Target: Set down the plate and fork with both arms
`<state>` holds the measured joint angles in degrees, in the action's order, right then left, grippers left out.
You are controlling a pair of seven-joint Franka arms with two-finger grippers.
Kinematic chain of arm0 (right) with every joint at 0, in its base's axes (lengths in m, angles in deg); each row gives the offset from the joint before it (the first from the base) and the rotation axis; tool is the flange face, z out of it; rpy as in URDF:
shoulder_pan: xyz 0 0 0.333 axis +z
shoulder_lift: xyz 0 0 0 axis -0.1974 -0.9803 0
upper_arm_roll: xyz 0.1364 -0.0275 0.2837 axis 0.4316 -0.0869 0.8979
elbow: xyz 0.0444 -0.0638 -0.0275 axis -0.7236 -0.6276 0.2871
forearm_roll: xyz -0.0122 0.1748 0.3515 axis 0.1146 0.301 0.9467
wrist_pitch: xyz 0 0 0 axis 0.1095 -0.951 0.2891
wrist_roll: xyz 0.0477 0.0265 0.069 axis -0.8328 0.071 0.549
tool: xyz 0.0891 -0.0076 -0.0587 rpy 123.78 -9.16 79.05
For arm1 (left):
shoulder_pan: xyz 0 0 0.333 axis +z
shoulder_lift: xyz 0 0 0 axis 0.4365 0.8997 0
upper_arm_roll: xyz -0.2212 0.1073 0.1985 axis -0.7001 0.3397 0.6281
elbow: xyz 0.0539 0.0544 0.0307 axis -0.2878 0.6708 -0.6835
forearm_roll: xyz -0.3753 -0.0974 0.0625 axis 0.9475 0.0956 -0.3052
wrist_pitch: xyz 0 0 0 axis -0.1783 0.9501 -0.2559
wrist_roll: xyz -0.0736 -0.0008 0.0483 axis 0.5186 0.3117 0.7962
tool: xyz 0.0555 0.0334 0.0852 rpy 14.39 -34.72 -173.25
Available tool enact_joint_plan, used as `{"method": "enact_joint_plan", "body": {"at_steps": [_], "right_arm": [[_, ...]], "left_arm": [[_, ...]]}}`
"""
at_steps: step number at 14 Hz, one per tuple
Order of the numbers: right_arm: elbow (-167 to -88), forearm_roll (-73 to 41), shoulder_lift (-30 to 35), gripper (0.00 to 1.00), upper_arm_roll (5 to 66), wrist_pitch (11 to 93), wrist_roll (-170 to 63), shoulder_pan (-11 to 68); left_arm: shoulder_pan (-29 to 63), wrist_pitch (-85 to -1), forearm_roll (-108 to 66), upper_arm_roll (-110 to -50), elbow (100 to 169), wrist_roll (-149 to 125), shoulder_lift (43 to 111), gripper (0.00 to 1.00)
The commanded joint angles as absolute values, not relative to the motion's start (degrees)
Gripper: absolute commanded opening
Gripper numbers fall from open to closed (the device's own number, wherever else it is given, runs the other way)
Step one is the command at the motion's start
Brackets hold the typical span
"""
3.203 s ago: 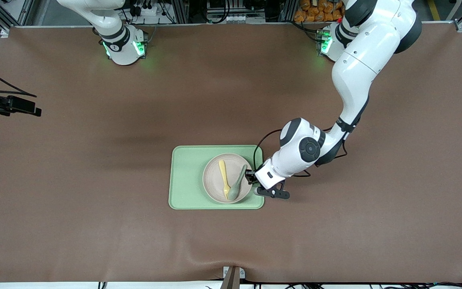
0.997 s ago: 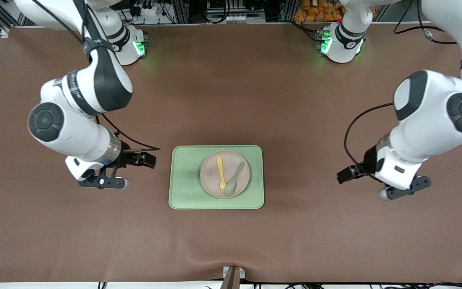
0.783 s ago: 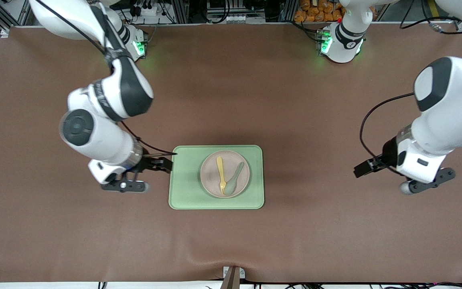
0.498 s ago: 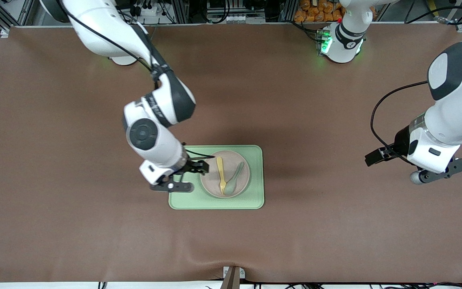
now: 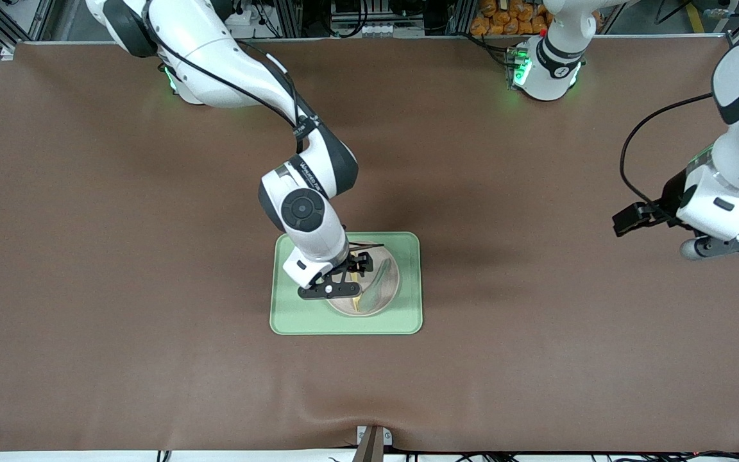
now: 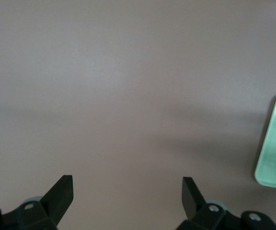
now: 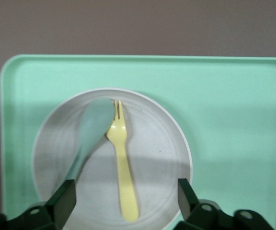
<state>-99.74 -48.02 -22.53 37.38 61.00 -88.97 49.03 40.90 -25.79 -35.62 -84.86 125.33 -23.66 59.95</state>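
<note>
The surface looks covered with a brown matt sheet, smooth like a mat. On it, the tray is pale green with a soft matt finish, probably plastic or silicone. The plate in the tray is off-white and matt, with faint rings. On the plate, the fork is pale yellow smooth plastic, and the spoon beside it is dull green plastic. The arms have glossy white shells and black joints. Each hand, right and left, is matt black.
</note>
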Motion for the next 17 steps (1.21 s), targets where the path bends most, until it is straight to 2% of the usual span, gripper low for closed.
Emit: {"method": "enact_joint_plan", "body": {"at_steps": [1,2,9,13,17], "right_arm": [[-98.0,-49.7,-24.5,0.86,36.7,60.7,-89.9,49.4],[-98.0,-50.0,-25.0,0.83,36.7,60.8,-89.8,49.9],[-98.1,-51.1,-26.8,0.78,36.7,60.8,-91.2,52.1],[-98.1,-51.8,-27.8,0.69,36.7,61.4,-91.2,52.3],[-98.1,-52.3,-28.6,0.69,36.7,62.5,-91.3,52.2]], "left_arm": [[42.5,-24.9,-36.5,-85.2,128.8,-20.9,55.8,1.0],[42.4,-24.5,-36.5,-85.2,128.7,-21.0,55.7,1.0],[43.4,-22.5,-36.5,-85.4,128.9,-16.3,54.3,1.0],[43.4,-22.2,-36.5,-85.4,130.0,-16.2,53.4,1.0],[43.4,-22.2,-36.6,-85.4,130.7,-16.1,52.5,1.0]]}}
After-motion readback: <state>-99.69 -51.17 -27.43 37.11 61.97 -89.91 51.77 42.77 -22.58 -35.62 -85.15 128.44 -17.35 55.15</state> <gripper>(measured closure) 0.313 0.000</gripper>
